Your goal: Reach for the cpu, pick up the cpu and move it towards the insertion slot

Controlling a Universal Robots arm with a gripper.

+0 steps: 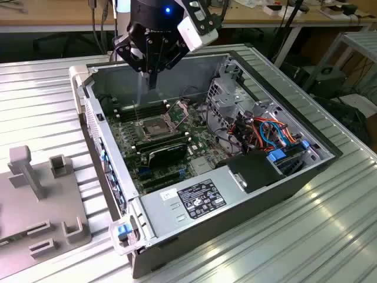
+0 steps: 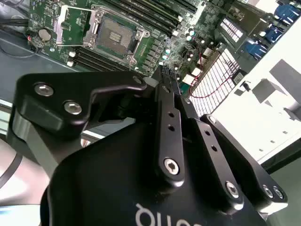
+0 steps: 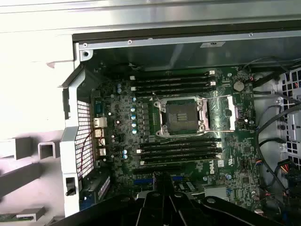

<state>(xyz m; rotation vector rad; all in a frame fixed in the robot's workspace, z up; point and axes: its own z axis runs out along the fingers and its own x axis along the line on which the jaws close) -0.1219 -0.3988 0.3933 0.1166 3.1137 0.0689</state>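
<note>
Ribbed bench, open PC case: pincer hangs high over the socket

Ribbed silver metal table carries an open dark-grey steel computer case lying on its side, with cluttered desks behind. Black two-finger pincer hangs above the case near its back wall, touching nothing inside. Jaws are drawn narrow, tips all but meeting. Cannot tell whether a cpu or anything thin sits between them.

Insertion slot, a small square silver-framed socket with a dark centre, lies below the pincer and well apart from the tips, on the green motherboard. The socket looks bare, contacts exposed. Its thin silver latch plate is swung open, just beside the frame. Long black memory slots flank the socket on two sides. A black finned block sits beyond the socket, farther from the pincer. Blue and orange cables lie well off toward the exterior view's right. A grey plastic fixture with upright pegs rests on the table outside the case, well away from the pincer.

Judgement: this is a hover stage, with no contact on the board.

Risks:
- Coming down off-centre could drive the tips into the exposed contacts and bend them.
- The open latch plate and its wire could snag a finger.
- The back wall is close and leaves the wrist little room.
- A cpu carried tilted could seat crooked.
</note>
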